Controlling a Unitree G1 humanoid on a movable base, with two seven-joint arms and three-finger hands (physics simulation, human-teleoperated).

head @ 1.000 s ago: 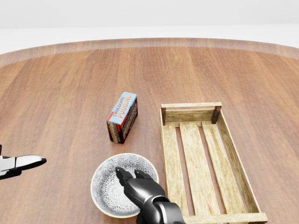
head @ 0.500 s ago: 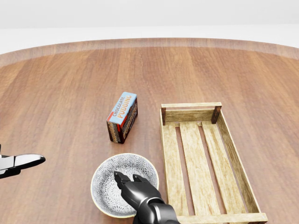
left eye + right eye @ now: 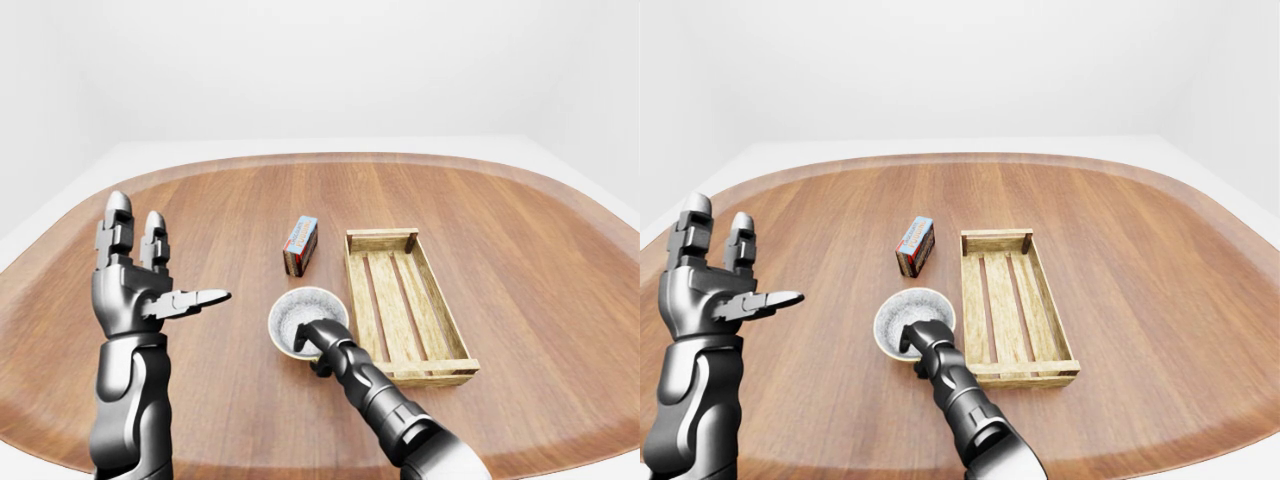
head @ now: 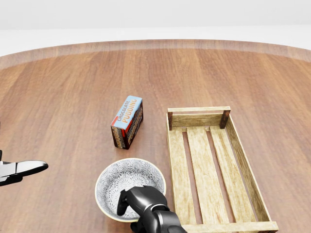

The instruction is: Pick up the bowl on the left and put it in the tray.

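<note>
Wooden table (image 4: 58, 97) carries everything. The slatted tray (image 4: 199, 110) lies empty on the right of the head view, so the drop-off is not yet done. The patterned bowl (image 4: 124, 179) sits just beside the tray's left wall, and looks to me not yet lifted. A pudding box (image 4: 127, 121) lies above it. The right hand (image 4: 141, 201) has its fingers curled over the bowl's lower rim, gripping it, though its underside is hidden. The left hand (image 3: 135, 290) is raised, spread, holding nothing.
</note>
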